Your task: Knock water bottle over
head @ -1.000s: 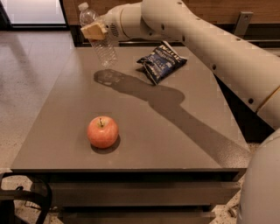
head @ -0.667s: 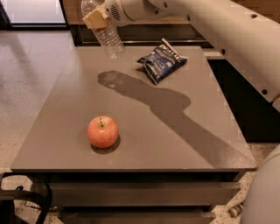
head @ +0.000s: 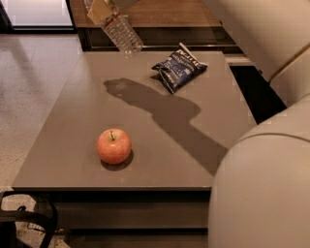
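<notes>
The water bottle (head: 124,35) is a clear ribbed plastic bottle. It hangs tilted in the air above the far left part of the grey table (head: 193,164), its base pointing down and to the right; its cap end is cut off by the top edge. My gripper (head: 100,10) is at the top edge, shut on the bottle's upper part, with one tan finger pad across it. The shadow of the arm and bottle (head: 160,111) lies across the table's middle.
A red apple (head: 114,146) stands near the table's front left. A dark blue chip bag (head: 179,70) lies at the back right. My arm's large beige links (head: 261,193) fill the right side. A wooden shelf unit (head: 160,12) stands behind the table.
The gripper has moved the water bottle further up and toward the top edge, tilting it more. The apple and chip bag have not moved on the table.
</notes>
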`<action>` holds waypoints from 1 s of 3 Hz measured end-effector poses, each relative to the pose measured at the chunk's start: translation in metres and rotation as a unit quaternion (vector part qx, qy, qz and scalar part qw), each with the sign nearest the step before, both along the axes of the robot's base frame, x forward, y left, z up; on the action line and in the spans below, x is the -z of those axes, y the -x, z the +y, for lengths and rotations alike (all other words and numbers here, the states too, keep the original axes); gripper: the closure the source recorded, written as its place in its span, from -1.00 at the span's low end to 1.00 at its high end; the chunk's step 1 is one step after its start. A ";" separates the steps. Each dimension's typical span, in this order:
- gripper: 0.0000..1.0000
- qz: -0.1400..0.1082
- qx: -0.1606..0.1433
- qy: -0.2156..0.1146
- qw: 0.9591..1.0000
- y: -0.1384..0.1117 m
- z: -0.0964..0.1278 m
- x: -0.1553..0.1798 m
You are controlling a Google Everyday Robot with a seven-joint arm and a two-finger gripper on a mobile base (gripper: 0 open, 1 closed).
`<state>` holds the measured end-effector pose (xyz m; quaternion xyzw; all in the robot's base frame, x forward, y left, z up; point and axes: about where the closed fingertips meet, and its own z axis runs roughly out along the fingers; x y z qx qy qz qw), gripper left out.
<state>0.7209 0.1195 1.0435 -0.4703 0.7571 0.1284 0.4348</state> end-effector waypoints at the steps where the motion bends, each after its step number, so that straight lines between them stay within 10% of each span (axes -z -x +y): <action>1: 1.00 0.048 -0.003 0.038 0.998 0.001 0.001 0.032; 3: 1.00 0.105 0.007 0.081 0.991 0.003 0.002 0.109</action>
